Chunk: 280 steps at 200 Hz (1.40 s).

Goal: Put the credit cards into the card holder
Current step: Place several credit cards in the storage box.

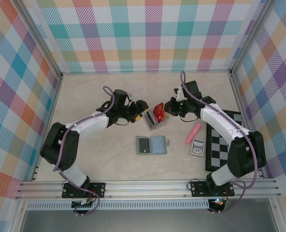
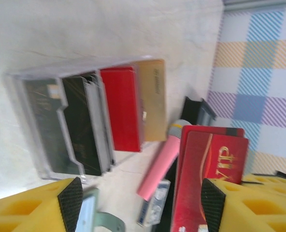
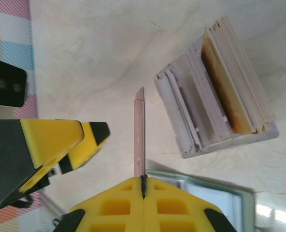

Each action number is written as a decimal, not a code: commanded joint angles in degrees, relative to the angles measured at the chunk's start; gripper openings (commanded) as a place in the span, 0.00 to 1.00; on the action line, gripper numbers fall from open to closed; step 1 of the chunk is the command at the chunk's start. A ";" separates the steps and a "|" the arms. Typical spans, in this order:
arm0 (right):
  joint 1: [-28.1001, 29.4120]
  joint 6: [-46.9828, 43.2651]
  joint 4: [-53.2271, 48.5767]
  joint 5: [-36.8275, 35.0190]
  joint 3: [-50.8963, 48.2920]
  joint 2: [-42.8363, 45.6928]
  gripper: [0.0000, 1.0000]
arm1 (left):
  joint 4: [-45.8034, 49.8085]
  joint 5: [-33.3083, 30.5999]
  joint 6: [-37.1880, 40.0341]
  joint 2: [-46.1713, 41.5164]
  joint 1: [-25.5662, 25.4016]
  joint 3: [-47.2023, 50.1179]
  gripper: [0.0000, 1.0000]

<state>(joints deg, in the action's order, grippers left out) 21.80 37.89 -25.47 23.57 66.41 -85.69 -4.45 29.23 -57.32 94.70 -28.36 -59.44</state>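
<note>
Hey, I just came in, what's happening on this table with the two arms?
The right gripper is pinching a red card by its edge and holding it upright next to the clear rack, where more cards stand in black, red and tan. The left gripper is open right beside that red card, not clamping it. The green card holder lies open on the table, nearer the arm bases.
</note>
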 commanded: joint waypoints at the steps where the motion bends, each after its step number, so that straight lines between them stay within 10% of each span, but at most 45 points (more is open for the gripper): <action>1: -0.71 7.36 8.20 7.69 -2.68 3.16 0.00 | -11.20 10.18 -6.03 -1.14 0.64 1.29 0.67; 124: -1.15 13.38 14.93 11.13 -8.04 4.40 0.01 | -19.53 15.45 -10.39 -1.94 0.52 3.11 0.27; 165: -1.24 13.00 15.74 11.91 -8.84 4.48 0.03 | -18.03 15.05 -8.19 -2.32 0.56 3.60 0.00; 251: -1.24 12.54 18.94 15.50 -9.77 4.32 0.27 | -21.67 17.62 -4.23 -4.36 0.21 5.54 0.00; 280: -1.15 11.14 20.39 18.00 -9.89 4.12 0.22 | -24.12 18.88 0.00 -5.83 -0.55 6.55 0.00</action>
<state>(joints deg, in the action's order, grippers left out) 20.67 50.46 -8.99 37.60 56.90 -81.69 -24.03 44.99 -62.30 92.05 -28.42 -54.00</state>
